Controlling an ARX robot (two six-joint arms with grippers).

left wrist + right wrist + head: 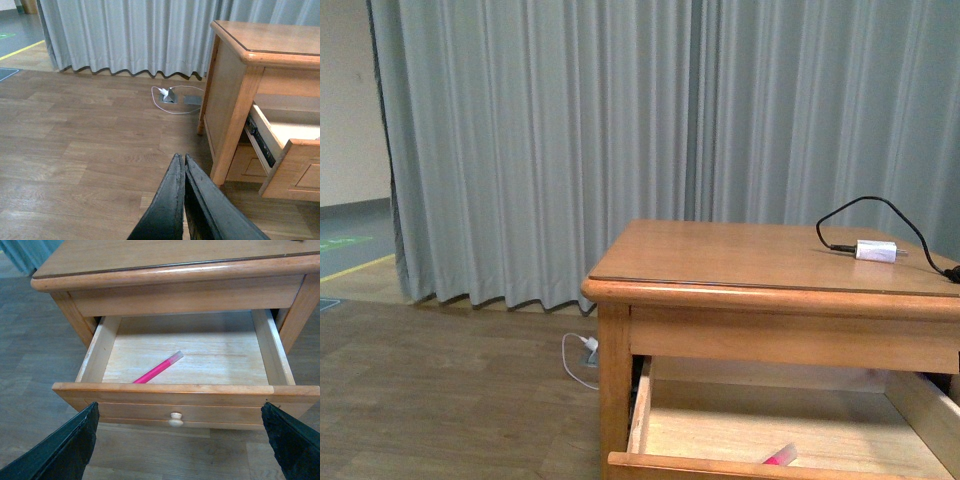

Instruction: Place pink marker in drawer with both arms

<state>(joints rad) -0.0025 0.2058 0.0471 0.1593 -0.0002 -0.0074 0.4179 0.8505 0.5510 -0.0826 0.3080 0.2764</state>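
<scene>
The upper drawer (187,395) of the wooden nightstand stands pulled out. The pink marker (157,368) lies flat on the drawer's floor, its white end pointing toward the back; a bit of it also shows in the front view (778,456). My right gripper (182,437) is open and empty, its fingers (65,447) spread wide in front of the drawer's front and its round knob (175,419). My left gripper (182,162) is shut and empty, over the floor to the left of the nightstand, with the open drawer (295,165) off to its side.
A white charger plug (876,250) with a black cable lies on the nightstand top (720,255). A white cable and floor socket (169,96) lie on the wooden floor near the grey curtain (570,140). The lower drawer (247,165) is closed.
</scene>
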